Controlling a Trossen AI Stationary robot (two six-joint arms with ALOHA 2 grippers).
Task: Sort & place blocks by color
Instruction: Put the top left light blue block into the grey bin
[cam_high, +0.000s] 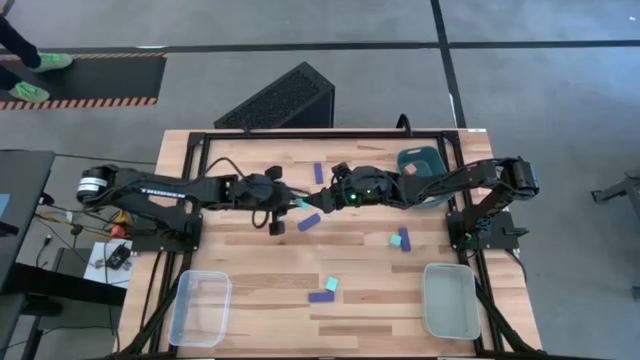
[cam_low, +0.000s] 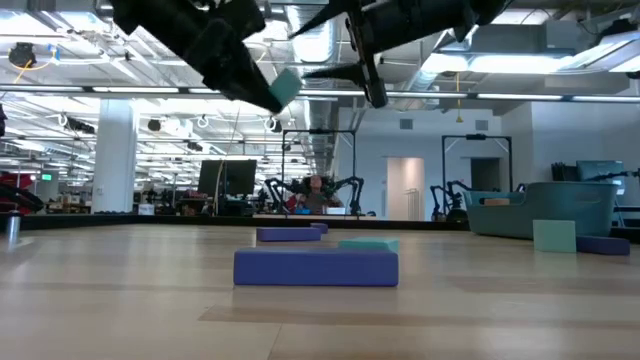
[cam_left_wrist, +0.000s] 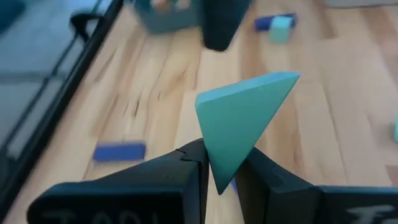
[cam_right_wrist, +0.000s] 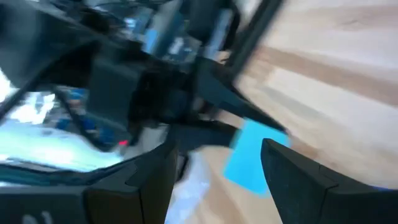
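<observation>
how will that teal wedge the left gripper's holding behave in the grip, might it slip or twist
Probably stiff: the teal wedge keeps crisp edges in the left gripper. It may twist or slip, since the fingers pinch only its narrow point while the bulk sticks out. It looks light, held clear above the table.

Low view cuts both arms off at the top edge. Right wrist view is smeared w/ blur, but the dark arm hardware (cam_right_wrist: 143, 93) can be made out. Contents of the dark teal bin (cam_high: 420, 160) at the table's far edge look tan.
</observation>
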